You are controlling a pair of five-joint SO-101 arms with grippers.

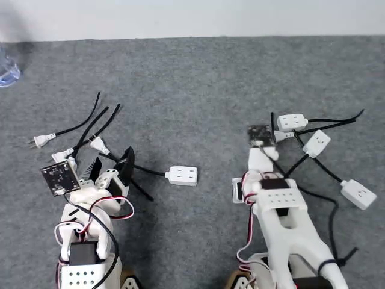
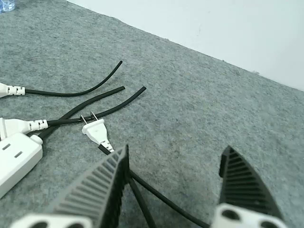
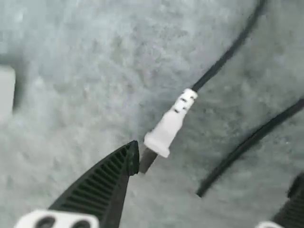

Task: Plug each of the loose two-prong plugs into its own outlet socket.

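My left end effector [image 2: 176, 156] is hovering spread wide over a black cord [image 2: 161, 197], a loose two-prong plug [image 2: 95, 130] lying on the table [image 2: 199, 109] just beyond it. An outlet socket [image 1: 182, 175] is lying off to its right. My right end effector [image 3: 213, 166] is gaping open too, one fingertip [image 3: 128, 154] right beside the prongs of a second plug [image 3: 166, 127].

The white plug's [image 3: 167, 127] front end shows beside one of the right arm's jaws. The left wrist view's edge cuts off an outlet socket [image 2: 14, 159] and another plug [image 2: 7, 89].
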